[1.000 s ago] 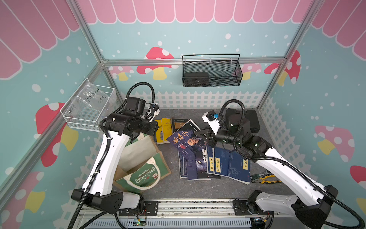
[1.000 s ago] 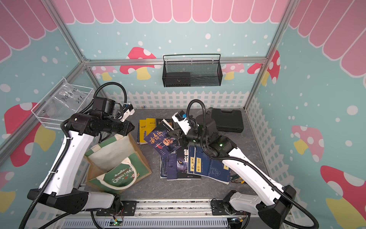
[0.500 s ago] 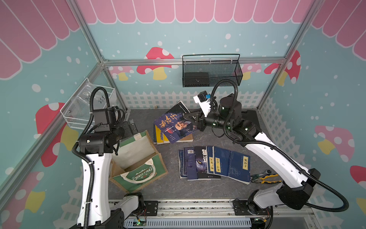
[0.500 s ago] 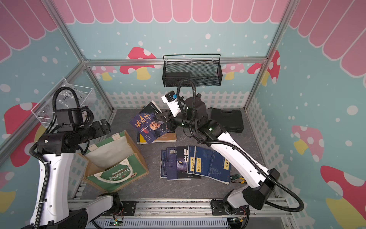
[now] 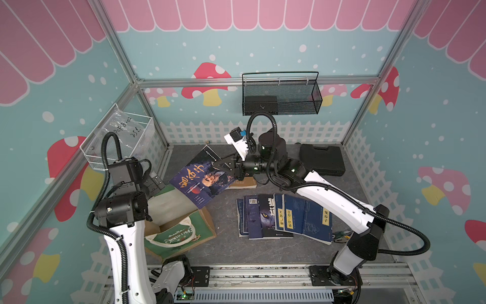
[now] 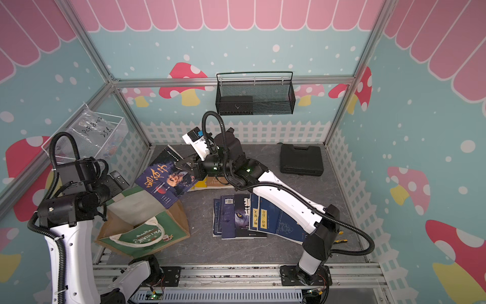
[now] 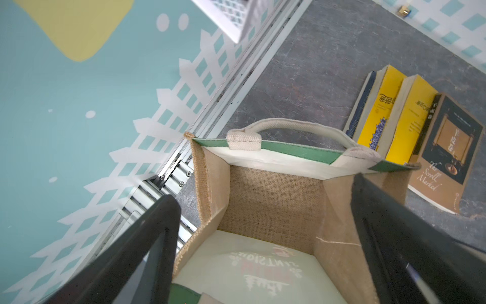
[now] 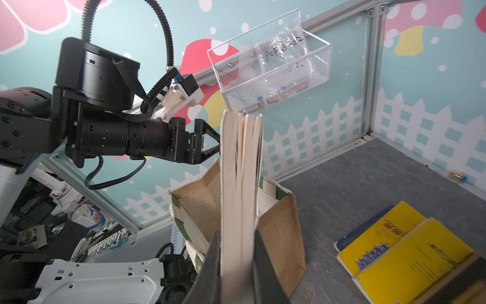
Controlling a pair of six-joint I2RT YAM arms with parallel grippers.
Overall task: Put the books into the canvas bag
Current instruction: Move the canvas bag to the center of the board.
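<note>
My right gripper (image 5: 223, 168) (image 6: 188, 165) (image 8: 236, 237) is shut on a navy book with an orange title (image 5: 202, 179) (image 6: 168, 181). It holds the book tilted in the air over the far right corner of the canvas bag (image 5: 184, 226) (image 6: 147, 231) (image 8: 278, 218). The book's page edges (image 8: 240, 171) stand upright between the fingers. The bag stands open with nothing inside (image 7: 273, 200). My left gripper (image 5: 155, 181) (image 6: 119, 180) (image 7: 264, 189) (image 8: 214, 139) hovers open over the bag's left side, holding nothing. Several navy books and a wolf-eye one (image 5: 284, 215) (image 6: 252, 215) lie in a row. Two yellow books (image 7: 389, 115) (image 8: 394, 244) and a brown one (image 7: 441, 152) lie behind the bag.
A black plastic case (image 5: 322, 159) sits at the back right. A black mesh basket (image 5: 281, 97) hangs on the back wall and a white wire basket (image 5: 118, 136) on the left wall. A yellow-handled tool (image 5: 342, 234) lies by the right arm's base.
My right arm lifted the navy book off the row and carried it left and back, over the bag. My left gripper opened and drew back from the bag's far rim toward the left wall.
</note>
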